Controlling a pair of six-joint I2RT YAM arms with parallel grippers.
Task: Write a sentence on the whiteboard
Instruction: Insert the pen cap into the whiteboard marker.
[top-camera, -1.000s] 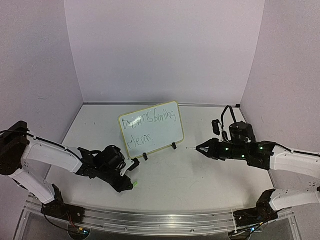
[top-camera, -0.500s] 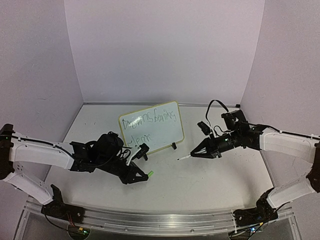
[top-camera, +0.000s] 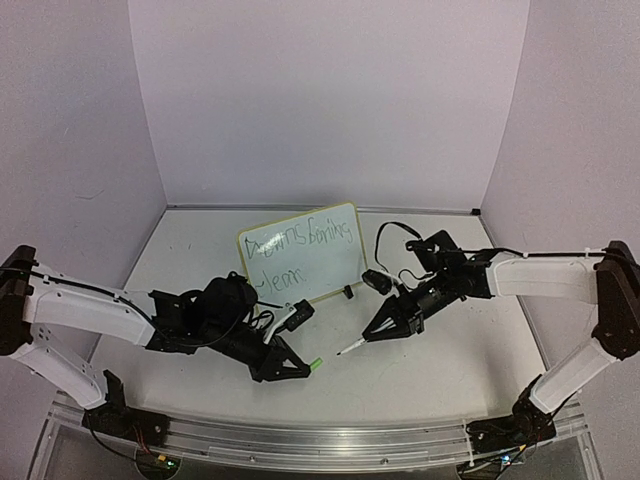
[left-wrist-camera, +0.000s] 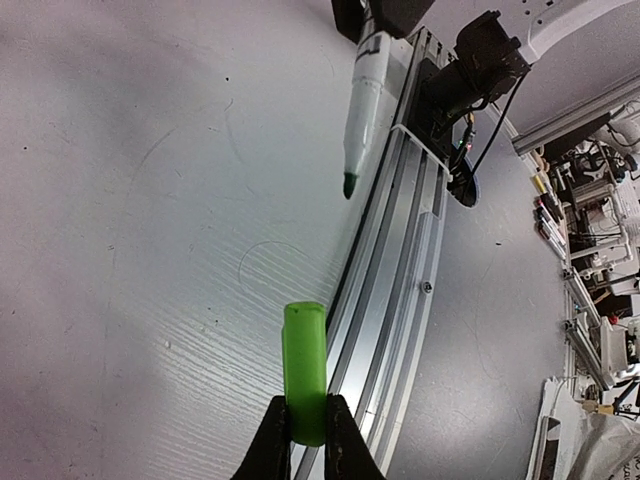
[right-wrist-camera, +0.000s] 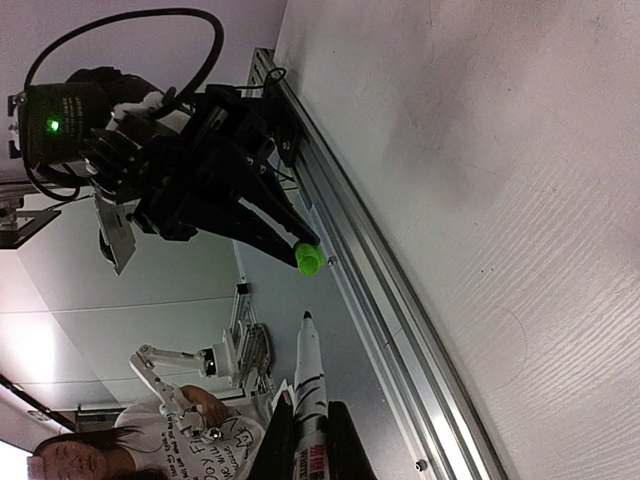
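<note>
The whiteboard (top-camera: 318, 268) stands tilted at mid-table with the green sentence (top-camera: 298, 242) in two lines on it. In front of it my left gripper (top-camera: 298, 368) is shut on a bright green marker cap (top-camera: 315, 363), whose open end points right. In the left wrist view the cap (left-wrist-camera: 305, 368) sticks out from the gripper (left-wrist-camera: 306, 425). My right gripper (top-camera: 373, 334) is shut on a white marker (top-camera: 353, 346), its bare tip aimed at the cap with a small gap between them. In the right wrist view the marker (right-wrist-camera: 310, 375) juts from the gripper (right-wrist-camera: 308, 420) towards the cap (right-wrist-camera: 308, 260).
An aluminium rail (top-camera: 320, 440) runs along the table's near edge, seen also as the rail (left-wrist-camera: 400, 250) under the cap. Lilac walls close in the table's left, back and right sides. A black cable (top-camera: 395, 232) loops off the right wrist near the board's right foot.
Both arms have swung inward to the front centre. The cap moved right and the marker moved left and down, so tip and cap now nearly meet.
</note>
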